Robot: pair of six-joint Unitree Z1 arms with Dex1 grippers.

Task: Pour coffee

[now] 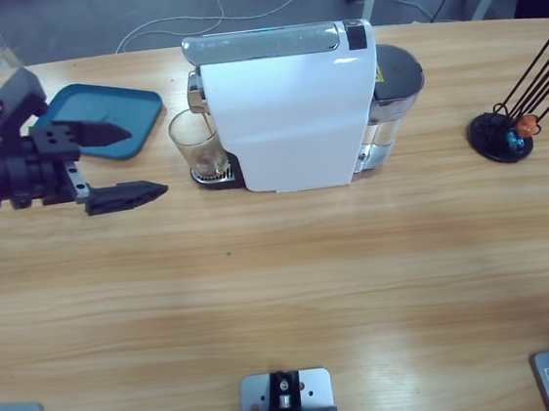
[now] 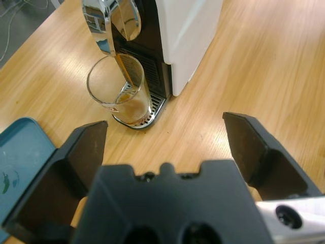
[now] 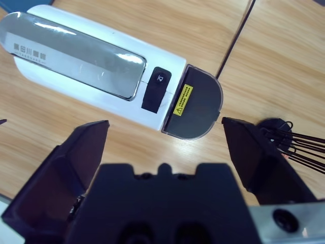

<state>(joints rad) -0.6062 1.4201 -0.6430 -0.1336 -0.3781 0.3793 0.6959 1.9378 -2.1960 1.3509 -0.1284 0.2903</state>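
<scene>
We see the coffee as a shallow brown layer in the bottom of a clear glass tumbler, which stands on the drip grille of the white coffee machine, under its chrome spout. A thin brown line runs from the spout into the tumbler in the left wrist view; we take it for a stream of coffee, though it may be a reflection.

The left end effector hangs above the table just beside the tumbler, on the side away from the machine, and points toward it. Its 2 jaws stand wide apart and hold nothing; the tumbler lies ahead of them, clear of both.

The right end effector looks down on the machine's top, over the black button and the dark water tank lid with its yellow label. Its jaws are spread wide too, and grip nothing.

A blue tray lies on the table behind the left end effector. At the far end, past the machine, a black wire capsule stand carries small orange and blue capsules at its base.
</scene>
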